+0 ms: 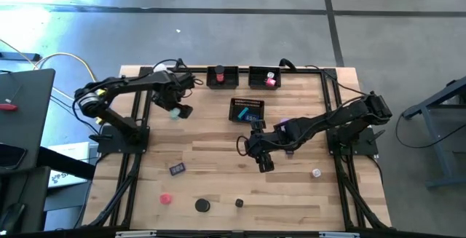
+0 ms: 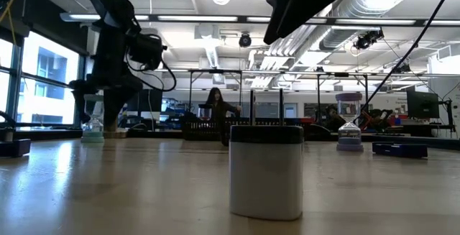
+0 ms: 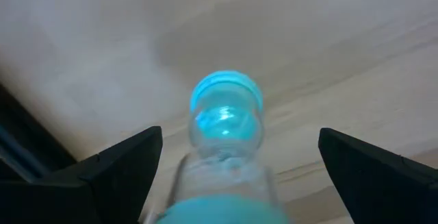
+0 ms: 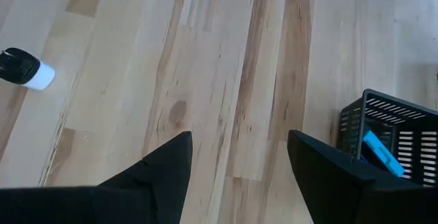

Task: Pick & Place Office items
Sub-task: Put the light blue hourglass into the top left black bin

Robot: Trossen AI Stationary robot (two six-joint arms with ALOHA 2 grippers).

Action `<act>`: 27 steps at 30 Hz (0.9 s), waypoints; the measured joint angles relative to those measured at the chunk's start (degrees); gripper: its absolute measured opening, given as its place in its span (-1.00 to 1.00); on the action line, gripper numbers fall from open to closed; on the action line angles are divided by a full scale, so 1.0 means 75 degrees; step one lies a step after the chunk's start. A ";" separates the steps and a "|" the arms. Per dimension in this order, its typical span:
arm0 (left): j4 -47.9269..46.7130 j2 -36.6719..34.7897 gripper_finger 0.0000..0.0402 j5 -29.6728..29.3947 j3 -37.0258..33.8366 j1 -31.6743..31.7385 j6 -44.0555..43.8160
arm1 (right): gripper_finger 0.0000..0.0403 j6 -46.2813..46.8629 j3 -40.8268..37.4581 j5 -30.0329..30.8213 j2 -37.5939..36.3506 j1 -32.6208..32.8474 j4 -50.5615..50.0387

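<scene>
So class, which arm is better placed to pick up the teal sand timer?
The left. Its left gripper hangs open right over the teal sand timer, fingers either side. The right gripper is open too, but far off mid-table over bare wood.

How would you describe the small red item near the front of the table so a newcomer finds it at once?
Start at the light wooden table and go to its front edge, on the left arm's side. Three small pieces lie in a row there: the small red item, a black disc and a tiny dark piece. It is the only red one.

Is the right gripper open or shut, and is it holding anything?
Open and empty: the right gripper has its fingers apart with only bare table between them.
</scene>
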 joint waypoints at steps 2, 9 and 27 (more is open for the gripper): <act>0.0066 0.0056 0.84 -0.0004 0.0000 -0.0107 0.0000 | 0.14 -0.0003 0.0000 0.0000 0.0000 0.0000 -0.0002; 0.0068 0.0059 0.59 -0.0006 0.0000 -0.0347 -0.0061 | 0.14 -0.0006 0.0000 0.0000 -0.0003 0.0000 -0.0003; 0.0319 0.0062 -0.21 -0.0686 0.0195 -0.1017 0.0584 | 0.14 0.0223 0.0000 -0.0003 -0.0006 0.0000 -0.0001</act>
